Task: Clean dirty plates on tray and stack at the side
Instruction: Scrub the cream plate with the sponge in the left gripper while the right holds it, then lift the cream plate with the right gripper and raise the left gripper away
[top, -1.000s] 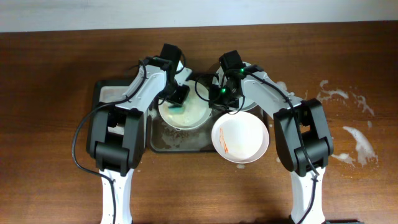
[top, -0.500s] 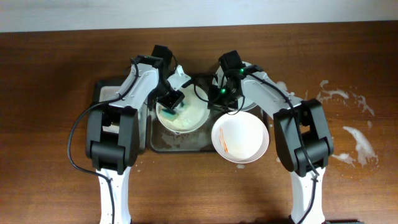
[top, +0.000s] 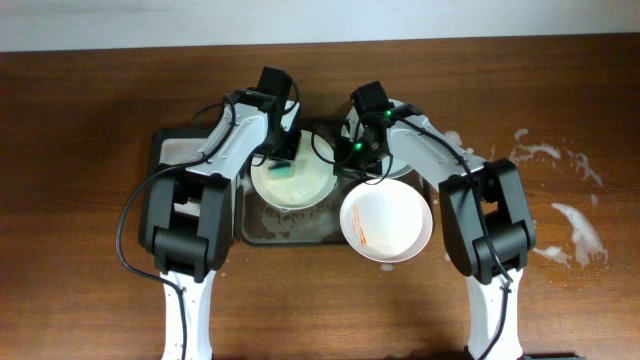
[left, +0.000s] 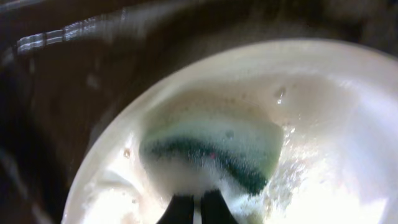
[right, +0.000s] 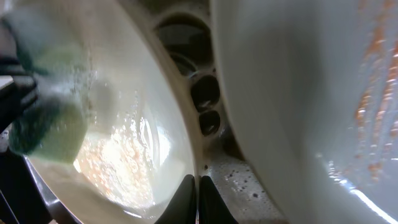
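We saw the tray (top: 272, 233) at the middle of the overhead view, its dark floor wet and foamy (right: 231, 182). Inside it, toward the upper part, lay the soapy plate (top: 302, 190), filmed with suds and faint orange traces (right: 118, 155). The smeared plate (top: 390, 225) sat at the tray's lower right, overlapping its right rim, with thin orange streaks near its lower left edge. We could not tell whether anything white behind the right arm was a third plate.

The left gripper (left: 194, 209) had its jaws drawn nearly together on the green sponge (left: 214, 149), which was pressed flat on the soapy plate's upper left part. The right gripper (right: 197, 198) was pinched almost closed on that plate's right rim, just beside the smeared plate. Foam splashes (top: 562, 218) lay on the table (top: 80, 120) at the far right.
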